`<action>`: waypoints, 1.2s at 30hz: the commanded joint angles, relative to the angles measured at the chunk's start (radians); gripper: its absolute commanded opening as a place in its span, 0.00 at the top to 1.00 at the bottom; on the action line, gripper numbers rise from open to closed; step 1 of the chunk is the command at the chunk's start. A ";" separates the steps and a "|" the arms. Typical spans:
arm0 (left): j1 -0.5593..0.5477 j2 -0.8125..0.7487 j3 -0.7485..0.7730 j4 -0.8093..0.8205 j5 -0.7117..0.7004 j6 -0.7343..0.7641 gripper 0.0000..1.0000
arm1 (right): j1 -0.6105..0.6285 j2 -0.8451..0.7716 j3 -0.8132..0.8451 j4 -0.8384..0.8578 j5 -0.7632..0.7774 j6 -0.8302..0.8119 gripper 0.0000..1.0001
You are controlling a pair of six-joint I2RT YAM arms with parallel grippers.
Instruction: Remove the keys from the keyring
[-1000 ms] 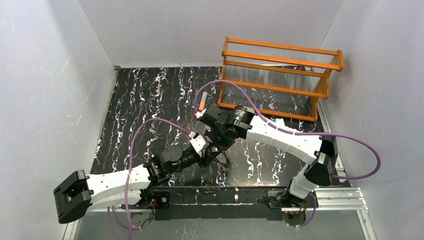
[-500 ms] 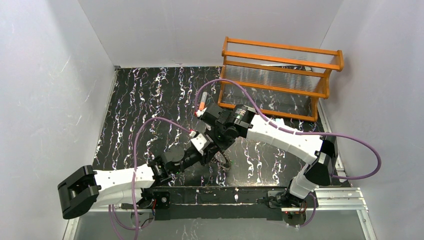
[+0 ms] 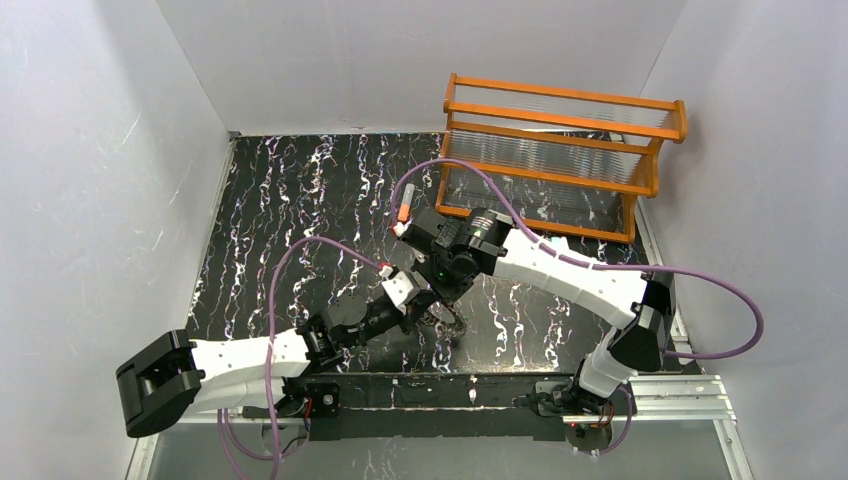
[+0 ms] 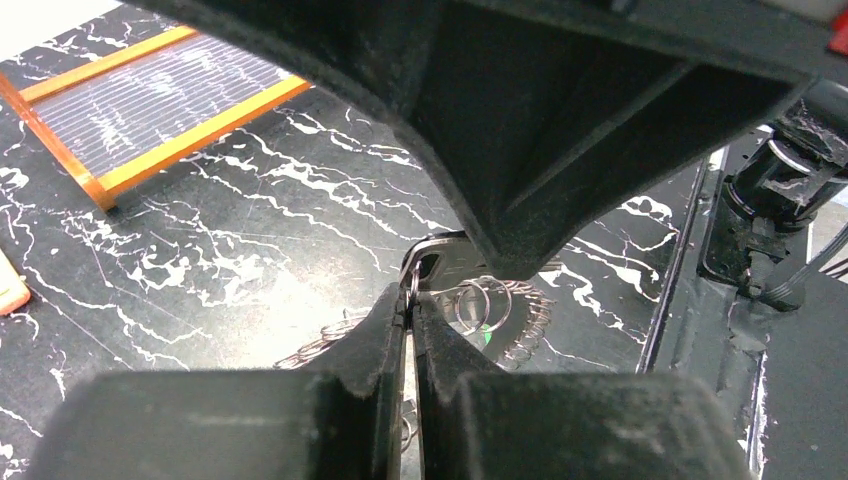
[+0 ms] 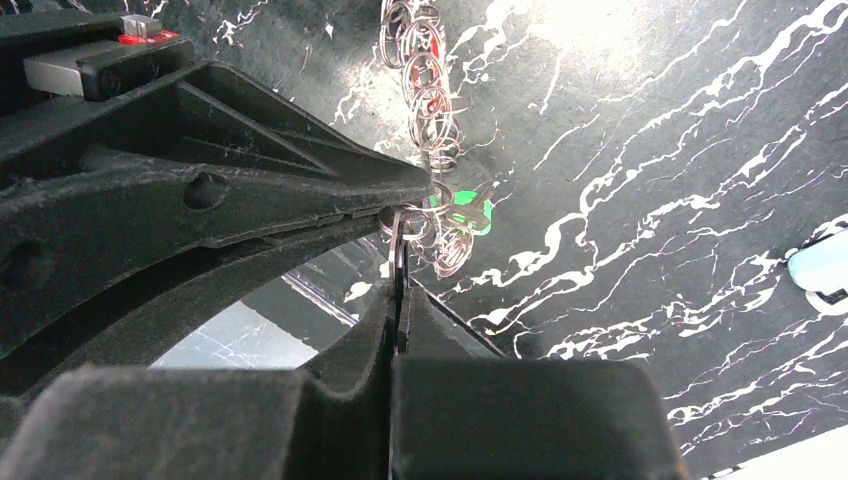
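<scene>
The keyring is a bunch of small linked wire rings held up above the black marbled table, at both grippers' tips. My left gripper is shut, pinching one thin ring at its tips. That ring runs through the hole of a silver key. My right gripper is shut on that key, which shows edge-on between its pads. In the top view the left gripper and the right gripper meet tip to tip. A green key and a red key hang among the rings.
An orange rack stands at the back right. An orange-and-grey tube lies just behind the right wrist. A pale white-blue clip rests to the right. A metal rail runs along the near edge.
The left gripper has gone from open to shut on a ring beside the right gripper's tips. The left arm has moved forward a little. The right arm has hardly moved.
</scene>
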 commanded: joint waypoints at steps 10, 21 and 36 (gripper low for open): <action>-0.035 -0.040 0.020 -0.122 0.110 0.130 1.00 | -0.047 -0.021 0.082 -0.067 0.001 -0.038 0.99; -0.055 -0.087 0.007 -0.177 0.118 0.145 1.00 | -0.130 -0.049 0.013 -0.053 -0.061 -0.088 0.99; -0.055 -0.104 -0.009 -0.178 0.143 0.143 1.00 | -0.159 -0.063 -0.035 -0.024 -0.142 -0.130 0.99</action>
